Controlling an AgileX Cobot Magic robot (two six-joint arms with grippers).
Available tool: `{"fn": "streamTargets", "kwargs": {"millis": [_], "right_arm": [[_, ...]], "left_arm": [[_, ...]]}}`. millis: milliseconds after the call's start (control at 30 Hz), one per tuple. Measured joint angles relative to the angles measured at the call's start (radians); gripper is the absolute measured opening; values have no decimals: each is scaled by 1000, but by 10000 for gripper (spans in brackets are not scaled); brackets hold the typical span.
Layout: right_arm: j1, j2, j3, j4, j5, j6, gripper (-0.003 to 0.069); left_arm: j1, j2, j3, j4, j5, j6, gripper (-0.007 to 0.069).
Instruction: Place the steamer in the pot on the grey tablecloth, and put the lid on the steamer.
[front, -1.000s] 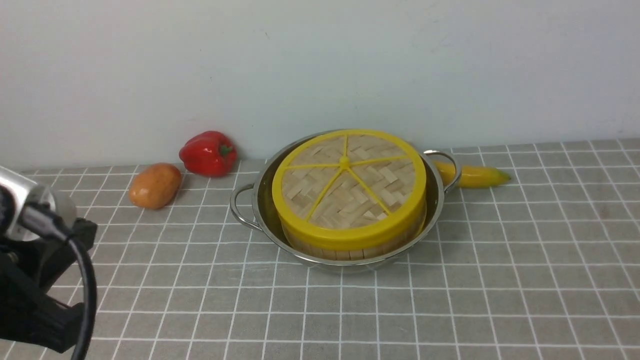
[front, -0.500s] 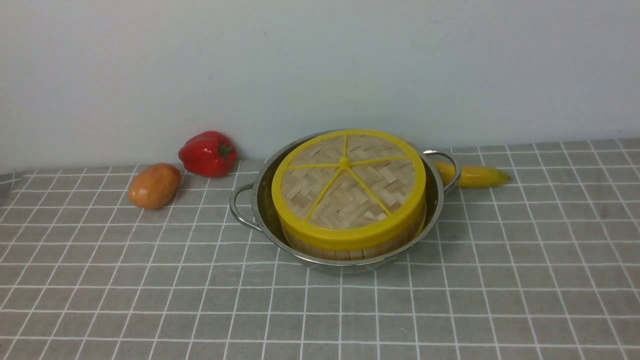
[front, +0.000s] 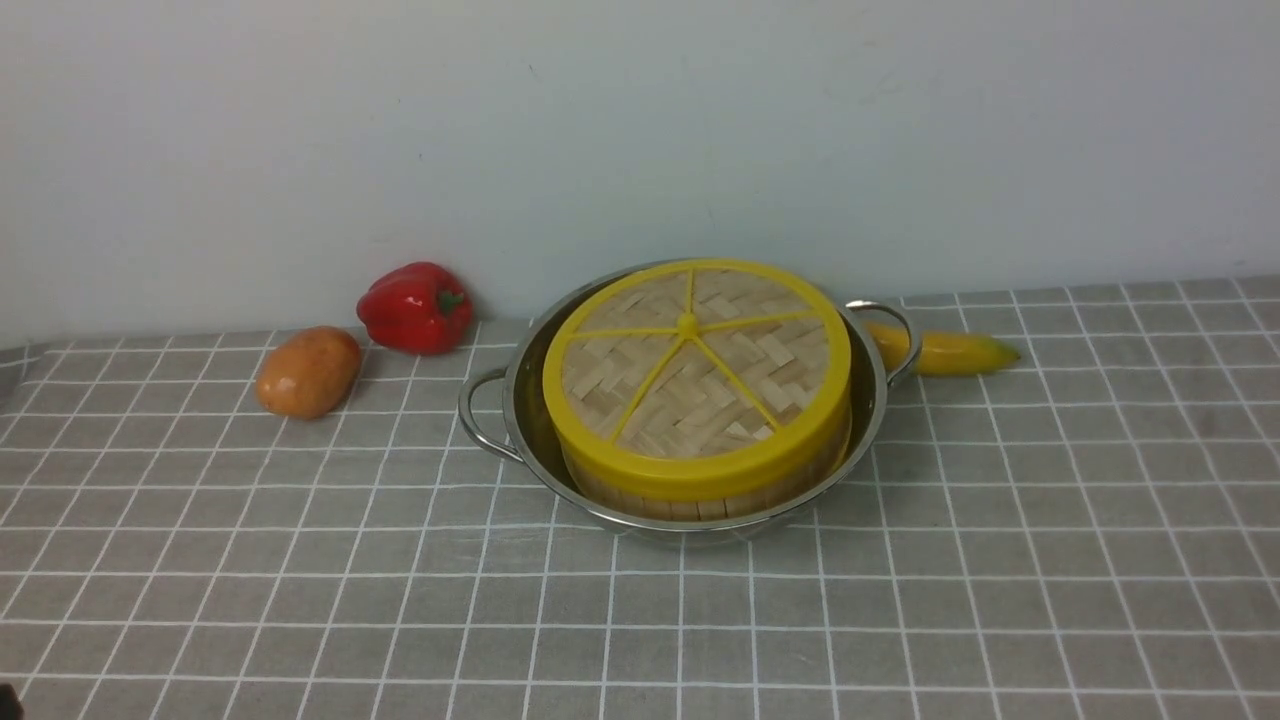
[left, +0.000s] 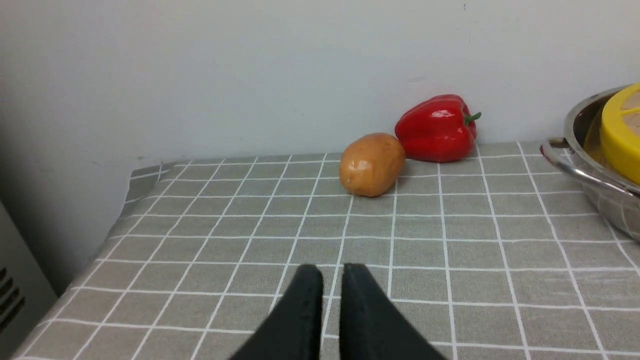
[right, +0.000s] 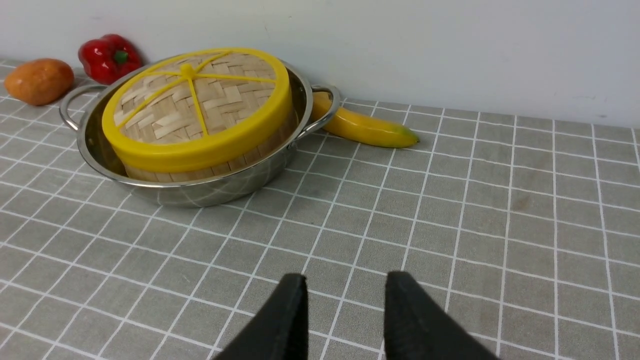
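**Q:** What do you see, going left to right?

**A:** On my front camera, a potato (front: 309, 371) lies at the far left of the grey tablecloth (front: 1000, 560). Just beside it, nearer the wall, sits a red pepper (front: 416, 306). In the middle stands the pot (front: 530, 425), resting on the cloth. The steamer (front: 700, 497) sits inside it, and the lid (front: 697, 372) lies on top of the steamer, covering it. Behind the pot's right handle, a banana (front: 950, 352) lies along the wall.

**Q:** And the grippers?

**A:** Neither shows on my front camera. On my left wrist camera, the left gripper (left: 330, 280) hangs above bare cloth, its fingers nearly together with only a thin gap, holding nothing. On my right wrist camera, the right gripper (right: 345, 290) has its fingers parted, empty, well apart from the pot.
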Motion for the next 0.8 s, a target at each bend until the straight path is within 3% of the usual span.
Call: {"fn": "streamTargets", "kwargs": {"millis": [500, 667, 800], "right_arm": [[-9, -3, 0, -2, -1, -4, 240], [-150, -29, 42, -33, -87, -27, 240], [-265, -85, 203, -38, -324, -30, 240]], "left_arm": [[1, 0, 0, 0, -4, 0, 85], [1, 0, 0, 0, -5, 0, 90], [3, 0, 0, 0, -5, 0, 104]]}}
